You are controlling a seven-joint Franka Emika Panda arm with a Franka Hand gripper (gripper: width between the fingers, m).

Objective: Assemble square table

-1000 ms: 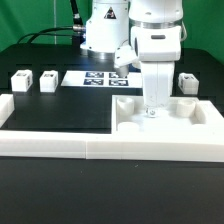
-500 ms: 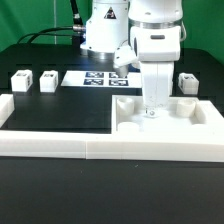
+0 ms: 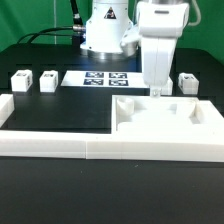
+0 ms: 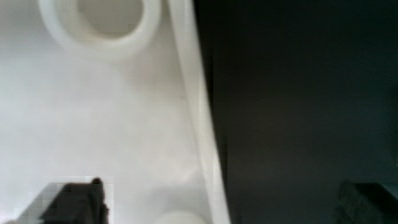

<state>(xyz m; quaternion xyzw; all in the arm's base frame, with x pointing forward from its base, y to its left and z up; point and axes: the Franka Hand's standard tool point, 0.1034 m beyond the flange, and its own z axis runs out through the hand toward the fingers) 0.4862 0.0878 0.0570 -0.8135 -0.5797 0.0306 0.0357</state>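
The square table slab (image 3: 170, 122) is white with recessed panels and lies at the exterior view's right, set into the corner of the border wall. In the wrist view its white surface (image 4: 98, 110) shows a round hole and an edge against the black table. My gripper (image 3: 157, 91) hangs just above the slab's far edge, open and empty. In the wrist view the gripper (image 4: 221, 205) has dark fingertips (image 4: 71, 203) set wide apart. Four small white leg blocks show: two at the left (image 3: 20, 80) (image 3: 47, 80) and two at the right (image 3: 187, 82).
The low white border wall (image 3: 70, 148) runs along the front and turns up at the left. The marker board (image 3: 103, 78) lies at the back, in front of the robot base (image 3: 105, 35). Black cables trail at the back left.
My gripper has risen off the slab's recessed middle and shifted toward its far edge and the exterior view's right. The slab and leg blocks have not moved.
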